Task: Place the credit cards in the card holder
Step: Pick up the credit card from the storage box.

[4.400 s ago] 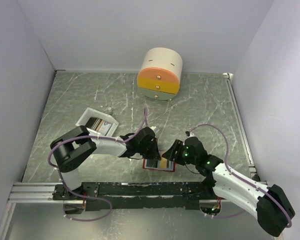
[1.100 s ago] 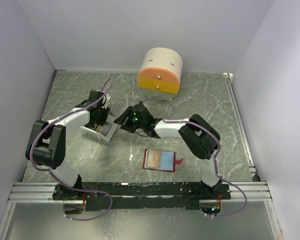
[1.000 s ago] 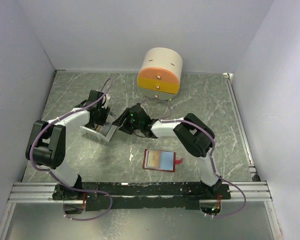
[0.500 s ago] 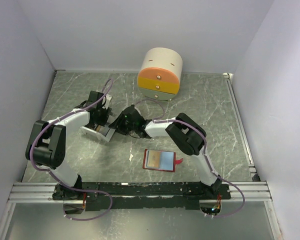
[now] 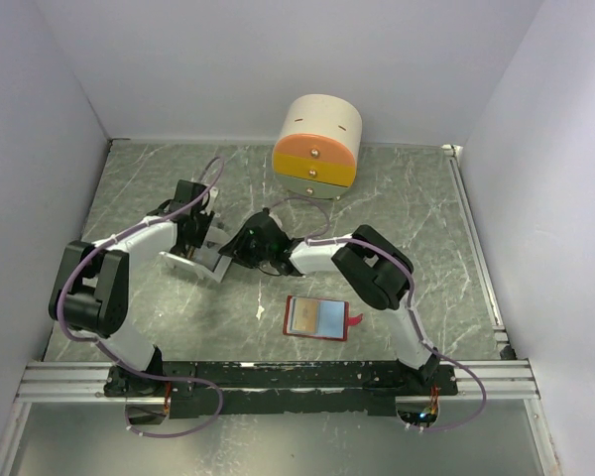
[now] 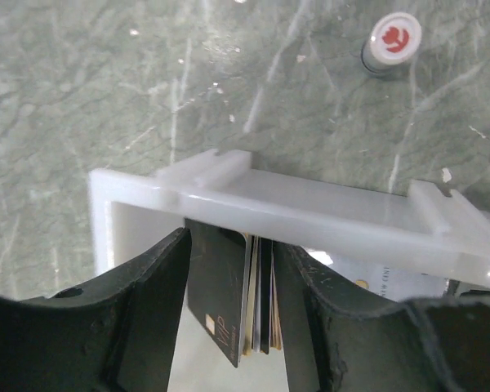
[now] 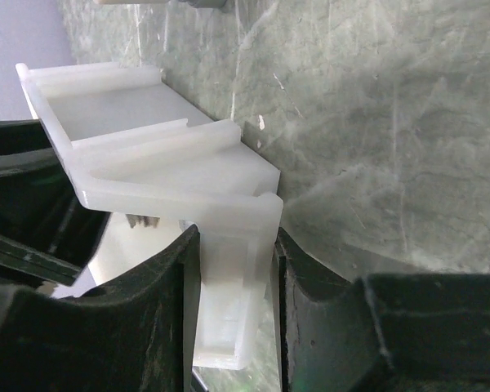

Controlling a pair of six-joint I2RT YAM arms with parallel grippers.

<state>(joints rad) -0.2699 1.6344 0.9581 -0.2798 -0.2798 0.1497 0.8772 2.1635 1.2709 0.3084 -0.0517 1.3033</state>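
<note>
Right, I am watching the left claw (image 6: 233, 273) with a small upright stack of the credit cards (image 6: 227, 314) between its half-open fingers, a dark card outermost, down inside the white tray (image 6: 310, 208) against its far wall. The right claw (image 7: 234, 249) is clamping a wall of that same tray, its fingers pressing either side of the white plastic. The card holder (image 5: 315, 317) is lying open on the surface (image 5: 416, 218) nearer the arm bases, well apart from the tray, with pale-blue and tan sleeves showing.

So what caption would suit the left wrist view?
Left fingers open around upright credit cards inside the white tray.
</note>
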